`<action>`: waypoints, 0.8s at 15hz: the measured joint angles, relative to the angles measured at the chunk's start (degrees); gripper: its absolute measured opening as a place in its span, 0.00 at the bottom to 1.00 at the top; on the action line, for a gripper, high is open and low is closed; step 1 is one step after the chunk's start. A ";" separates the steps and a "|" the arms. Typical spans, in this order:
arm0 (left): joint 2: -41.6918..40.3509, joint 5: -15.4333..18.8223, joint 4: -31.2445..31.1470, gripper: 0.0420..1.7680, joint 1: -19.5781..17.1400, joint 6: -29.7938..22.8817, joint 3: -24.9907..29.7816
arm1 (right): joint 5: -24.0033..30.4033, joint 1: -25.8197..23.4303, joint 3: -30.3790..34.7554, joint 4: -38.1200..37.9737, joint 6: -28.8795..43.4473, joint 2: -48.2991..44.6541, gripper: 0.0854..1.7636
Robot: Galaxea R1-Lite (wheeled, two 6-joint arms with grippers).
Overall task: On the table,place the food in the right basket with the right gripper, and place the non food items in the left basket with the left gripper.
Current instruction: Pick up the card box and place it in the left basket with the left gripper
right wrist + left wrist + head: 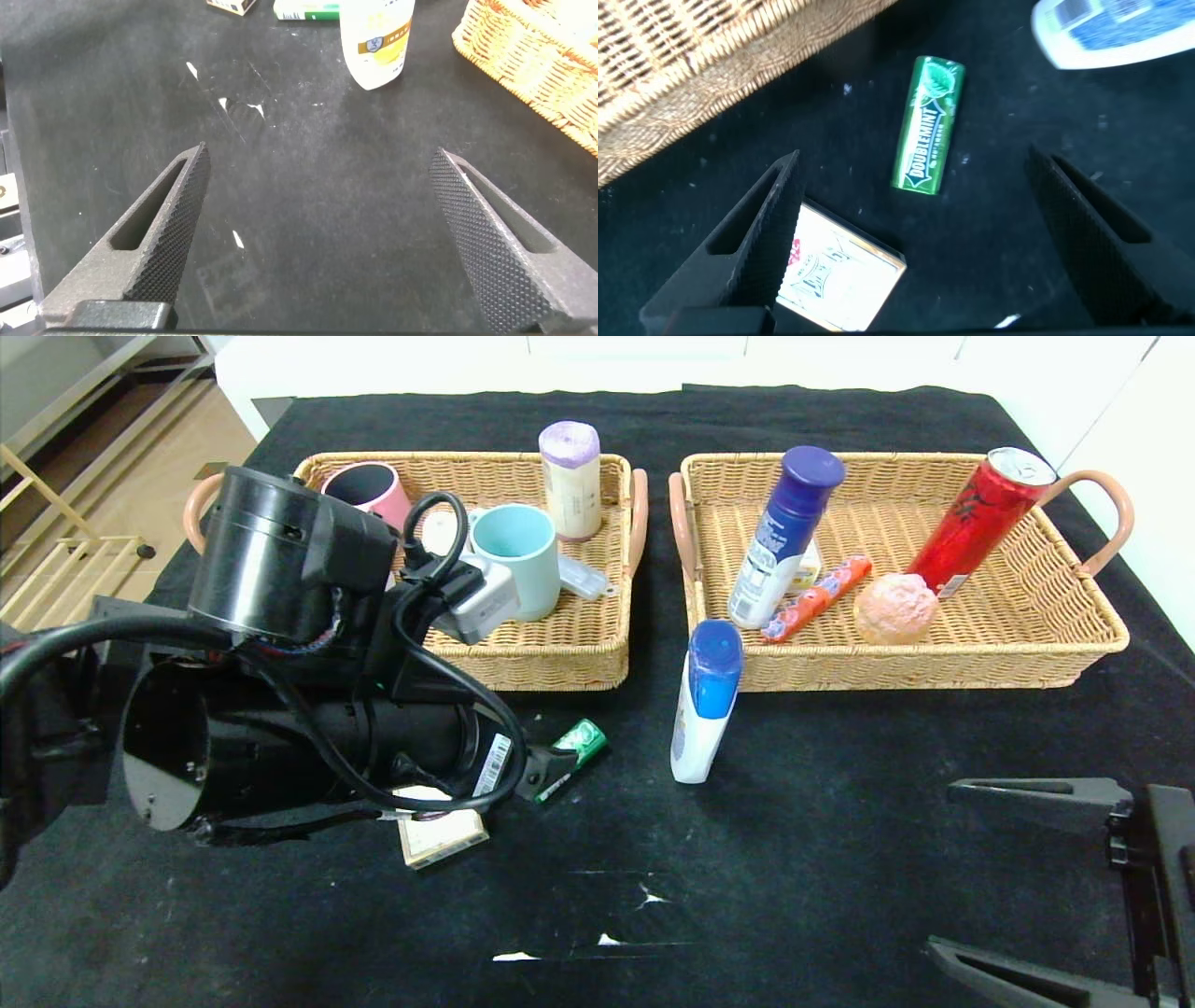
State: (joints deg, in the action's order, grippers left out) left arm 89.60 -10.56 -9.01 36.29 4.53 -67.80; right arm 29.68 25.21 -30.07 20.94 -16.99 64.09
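Wide-open, the left hand (pixel 906 233) hovered over the gum pack (pixel 929 124) and small box (pixel 839 280) on the counter (pixel 747 896), near the left basket (pixel 523 663); both, plus the white bottle (pixel 705 709), seemed left to sort. Both baskets already held items. Right hand (pixel 318 233) idled wide, clear room around

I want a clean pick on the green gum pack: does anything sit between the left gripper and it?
Nothing visible. The left gripper hangs with open jaws over the gum pack; a small box lies apart by one jaw.
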 joint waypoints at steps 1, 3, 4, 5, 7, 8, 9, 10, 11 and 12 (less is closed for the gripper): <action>0.78 -0.63 0.17 0.96 0.00 0.01 -0.28 | 0.00 -0.02 0.00 0.00 0.02 0.00 0.97; 2.13 -1.97 1.46 0.96 0.01 0.32 -0.63 | 0.02 -0.02 0.00 0.00 -0.01 0.02 0.97; 2.76 -2.50 2.89 0.96 0.01 0.65 -0.59 | 0.00 -0.02 0.01 0.02 -0.01 0.02 0.97; 3.15 -2.65 3.72 0.96 0.04 0.84 -0.30 | 0.00 -0.02 0.01 0.00 -0.01 0.05 0.97; 3.86 -2.78 4.17 0.96 0.26 0.94 0.05 | 0.00 0.04 0.12 0.00 0.00 0.07 0.97; 4.13 -2.78 4.24 0.96 0.37 0.91 0.09 | 0.00 0.09 0.17 0.00 -0.01 0.09 0.97; 4.39 -2.84 4.24 0.96 0.41 0.83 0.13 | 0.00 0.15 0.17 0.00 -0.01 0.11 0.97; 4.69 -3.08 4.33 0.96 0.45 0.83 0.20 | 0.02 0.15 0.20 -0.02 -0.01 0.11 0.97; 4.91 -3.35 4.39 0.96 0.52 0.87 0.20 | 0.00 0.15 0.20 0.00 0.00 0.13 0.97; 5.16 -3.52 4.39 0.96 0.67 0.89 0.20 | 0.02 0.15 0.21 0.02 -0.04 0.13 0.97</action>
State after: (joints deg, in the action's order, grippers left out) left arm 94.76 -14.08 -4.62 36.96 5.42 -67.61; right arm 29.71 25.36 -29.87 20.97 -17.03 64.22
